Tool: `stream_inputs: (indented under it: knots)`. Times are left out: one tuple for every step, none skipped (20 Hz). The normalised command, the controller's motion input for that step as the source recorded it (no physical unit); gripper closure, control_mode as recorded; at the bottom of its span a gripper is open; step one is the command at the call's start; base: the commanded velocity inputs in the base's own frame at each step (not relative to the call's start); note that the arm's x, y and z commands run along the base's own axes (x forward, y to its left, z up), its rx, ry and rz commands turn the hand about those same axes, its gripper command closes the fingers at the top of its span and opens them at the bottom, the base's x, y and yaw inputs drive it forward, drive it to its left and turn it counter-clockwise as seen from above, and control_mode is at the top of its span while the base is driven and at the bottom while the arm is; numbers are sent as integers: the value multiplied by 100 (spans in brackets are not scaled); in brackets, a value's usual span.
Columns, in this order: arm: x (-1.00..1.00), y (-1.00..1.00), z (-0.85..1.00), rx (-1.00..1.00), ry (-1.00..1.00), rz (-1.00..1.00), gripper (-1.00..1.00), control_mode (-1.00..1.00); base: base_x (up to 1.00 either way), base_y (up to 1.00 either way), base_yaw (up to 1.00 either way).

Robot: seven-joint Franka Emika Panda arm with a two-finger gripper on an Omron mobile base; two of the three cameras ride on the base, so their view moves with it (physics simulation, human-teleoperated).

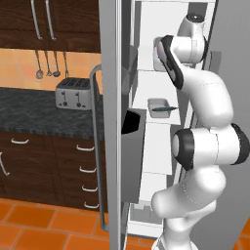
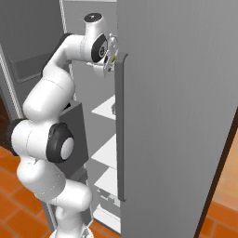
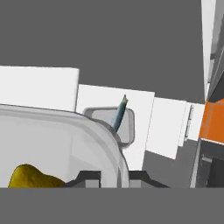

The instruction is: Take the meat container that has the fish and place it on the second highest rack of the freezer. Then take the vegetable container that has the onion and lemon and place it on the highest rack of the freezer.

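Observation:
My gripper [image 3: 114,177] is shut on the near rim of the vegetable container [image 3: 65,131], a grey plastic tray held close in the hand view. The yellow lemon [image 3: 30,177] lies in it; the onion is hidden. Beyond and below, the meat container [image 3: 127,127] rests on a white rack with the slim fish [image 3: 119,113] sticking over its edge. From the left base view the arm reaches high into the freezer, and the meat container [image 1: 158,108] with its fish [image 1: 166,108] sits one rack lower than the hand. The gripper [image 2: 109,56] is beside the door edge.
The freezer's left door [image 1: 112,122] stands open with a dark bin [image 1: 134,151] on its inside. The grey right door [image 2: 176,116] is close by the hand. White racks [image 2: 106,153] step down inside. A toaster [image 1: 73,93] sits on the dark counter at left.

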Motion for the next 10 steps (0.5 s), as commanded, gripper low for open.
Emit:
stream_inputs:
  knots:
    - [61,-4,0,0,0,-4,100,-100,0,0,0]
    - [66,-4,0,0,0,-3,100,-100,0,0,0]
    - [69,-6,0,0,0,-3,100,-100,0,0,0]
    - [70,-9,0,0,0,-3,100,-100,0,0,0]
    - [69,-13,0,0,0,-3,100,-100,0,0,0]
    - [69,-16,0,0,0,-3,100,-100,0,0,0]
    - [69,-19,0,0,0,-3,100,-100,0,0,0]
    - [68,-21,0,0,0,-3,100,-100,0,0,0]
    - [56,-28,0,0,0,-1,100,-100,0,0,0]
    - [49,-28,0,0,0,0,100,-100,0,0,0]
